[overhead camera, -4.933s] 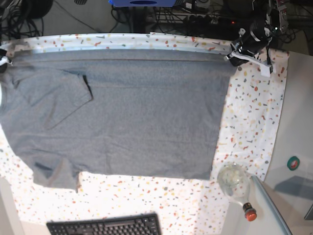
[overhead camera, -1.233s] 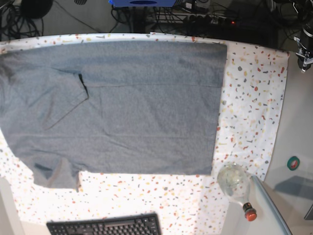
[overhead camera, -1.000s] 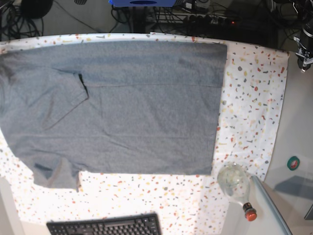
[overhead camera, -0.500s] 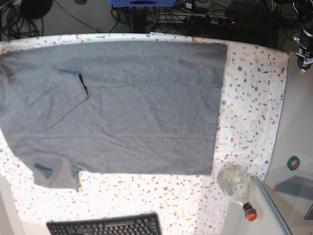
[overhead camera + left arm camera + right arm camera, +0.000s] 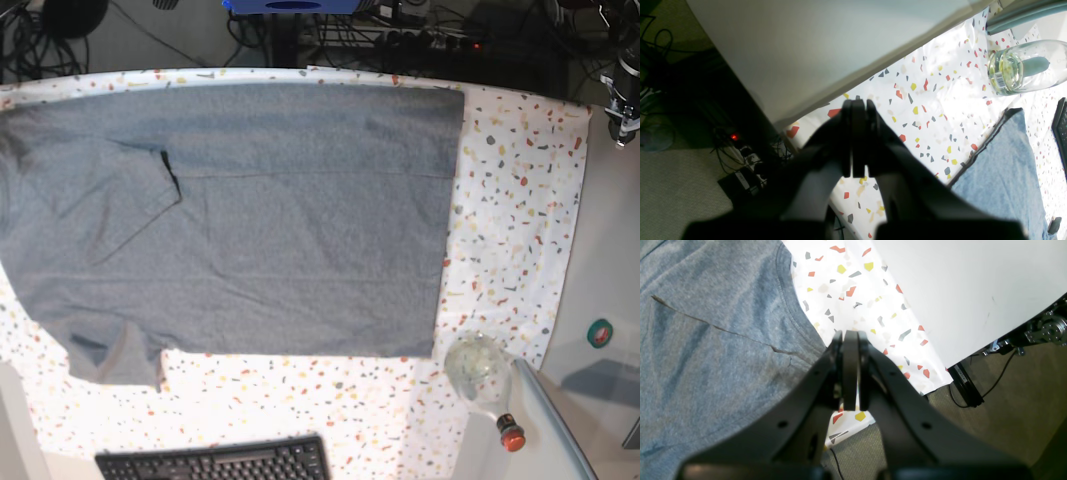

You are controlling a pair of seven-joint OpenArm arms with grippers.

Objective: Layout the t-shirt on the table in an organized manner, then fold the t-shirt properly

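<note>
Clear of both arms' clenched, empty jaws, the t-shirt (image 5: 250, 220) lies spread on the table (image 5: 520, 200); most folding apparently remains.

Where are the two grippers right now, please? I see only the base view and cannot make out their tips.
Observer: The left gripper is shut on nothing. It hangs above the flecked table near its edge, clear of the t-shirt.
Operator: Thank you. And the right one?
Observer: The right gripper is also shut and empty, over bare cloth just beside a curved stitched edge of the t-shirt.
Operator: Is any fabric caught in it?
Observer: No. Its closed fingers meet pad to pad, and the t-shirt lies flat off to one side.
</note>
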